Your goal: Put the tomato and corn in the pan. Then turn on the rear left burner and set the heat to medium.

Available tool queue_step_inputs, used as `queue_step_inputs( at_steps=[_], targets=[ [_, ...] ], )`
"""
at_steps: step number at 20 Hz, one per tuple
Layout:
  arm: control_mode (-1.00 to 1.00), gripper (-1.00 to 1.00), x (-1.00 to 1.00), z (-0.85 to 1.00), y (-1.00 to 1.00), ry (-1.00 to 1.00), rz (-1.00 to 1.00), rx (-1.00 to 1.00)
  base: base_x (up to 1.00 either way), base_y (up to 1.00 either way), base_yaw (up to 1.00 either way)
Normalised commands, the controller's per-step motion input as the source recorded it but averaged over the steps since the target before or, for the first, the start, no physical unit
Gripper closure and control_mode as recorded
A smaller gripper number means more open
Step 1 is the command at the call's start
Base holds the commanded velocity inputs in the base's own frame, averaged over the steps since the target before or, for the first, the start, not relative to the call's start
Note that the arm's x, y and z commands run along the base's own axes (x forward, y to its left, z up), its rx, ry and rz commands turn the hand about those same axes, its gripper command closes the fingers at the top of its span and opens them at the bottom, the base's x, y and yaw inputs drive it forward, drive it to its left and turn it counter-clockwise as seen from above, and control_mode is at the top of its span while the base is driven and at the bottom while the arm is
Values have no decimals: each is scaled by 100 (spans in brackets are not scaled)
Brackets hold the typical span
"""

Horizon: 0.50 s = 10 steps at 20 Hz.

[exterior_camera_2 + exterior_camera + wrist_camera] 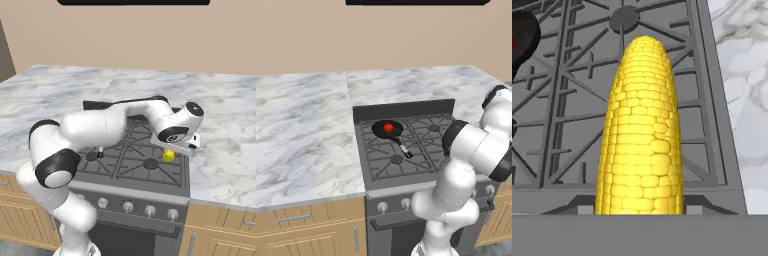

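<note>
One tomato sits in one pan; the pincer pinches one corn over the stove grate

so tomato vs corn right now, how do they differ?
Place: the tomato sits in the pan on the rear left burner; the corn is held over the right side of the stove.
Grip: the gripper is shut on the corn; the tomato lies free.
Shape and colour: the tomato is a small red ball; the corn is a long yellow cob.
Shared: both are over the stove top.
</note>
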Motion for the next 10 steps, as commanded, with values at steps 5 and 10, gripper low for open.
queue_step_inputs(
  at_steps=[5, 10],
  targets=[
    [-100, 100, 9, 36, 100, 4, 17, -4, 0, 0, 0],
    [-100, 100, 26, 23, 100, 6, 16, -3, 0, 0, 0]
  ],
)
